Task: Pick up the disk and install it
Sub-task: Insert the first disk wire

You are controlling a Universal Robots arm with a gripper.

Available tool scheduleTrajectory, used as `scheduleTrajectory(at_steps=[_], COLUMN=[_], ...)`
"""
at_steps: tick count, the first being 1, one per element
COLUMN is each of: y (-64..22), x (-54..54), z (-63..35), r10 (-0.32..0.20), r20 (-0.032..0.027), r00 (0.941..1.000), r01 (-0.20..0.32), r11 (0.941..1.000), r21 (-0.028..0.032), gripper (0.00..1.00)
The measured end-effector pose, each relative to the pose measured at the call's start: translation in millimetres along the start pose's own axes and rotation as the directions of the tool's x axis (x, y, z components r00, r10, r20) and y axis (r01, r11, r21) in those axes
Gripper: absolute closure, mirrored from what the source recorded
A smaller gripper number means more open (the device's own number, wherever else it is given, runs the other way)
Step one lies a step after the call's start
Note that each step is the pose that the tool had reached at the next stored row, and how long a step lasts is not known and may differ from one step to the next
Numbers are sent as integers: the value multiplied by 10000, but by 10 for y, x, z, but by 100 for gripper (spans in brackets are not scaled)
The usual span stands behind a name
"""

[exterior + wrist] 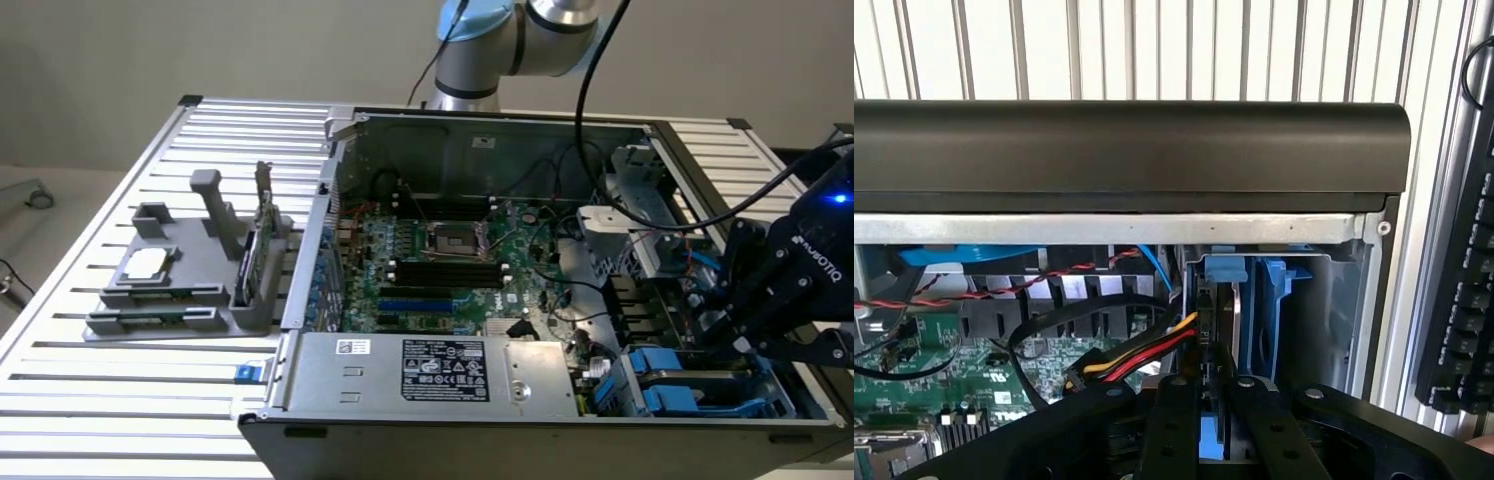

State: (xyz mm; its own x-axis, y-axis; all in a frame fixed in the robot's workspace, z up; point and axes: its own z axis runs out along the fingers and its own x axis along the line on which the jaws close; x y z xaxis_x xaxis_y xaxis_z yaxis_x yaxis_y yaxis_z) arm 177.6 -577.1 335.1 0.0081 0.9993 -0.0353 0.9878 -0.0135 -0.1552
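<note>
The exterior view took in the whole open computer case (534, 250) on the slatted desk (134, 380), with a grey fixture (187, 280) well apart toward that view's left. The wrist view looked down between the fingers (1172, 430) into the drive bay. There the gripper (1216, 430) was clenched narrowly on the disk (1226, 330), which stood on edge in its blue carrier, partly down in the bay beside an empty blue caddy (1269, 320). The arm reached over the case's corner at the exterior view's right, gripper (754, 330) pointing down.
</note>
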Motion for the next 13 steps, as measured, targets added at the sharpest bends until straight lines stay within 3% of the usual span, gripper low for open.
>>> scheduleTrajectory(at_steps=[13], y=[9], x=[-30], z=[36], r10=[-4], r20=[-17], r00=[10000], r01=[4], r11=[10000], r21=[0], gripper=[83])
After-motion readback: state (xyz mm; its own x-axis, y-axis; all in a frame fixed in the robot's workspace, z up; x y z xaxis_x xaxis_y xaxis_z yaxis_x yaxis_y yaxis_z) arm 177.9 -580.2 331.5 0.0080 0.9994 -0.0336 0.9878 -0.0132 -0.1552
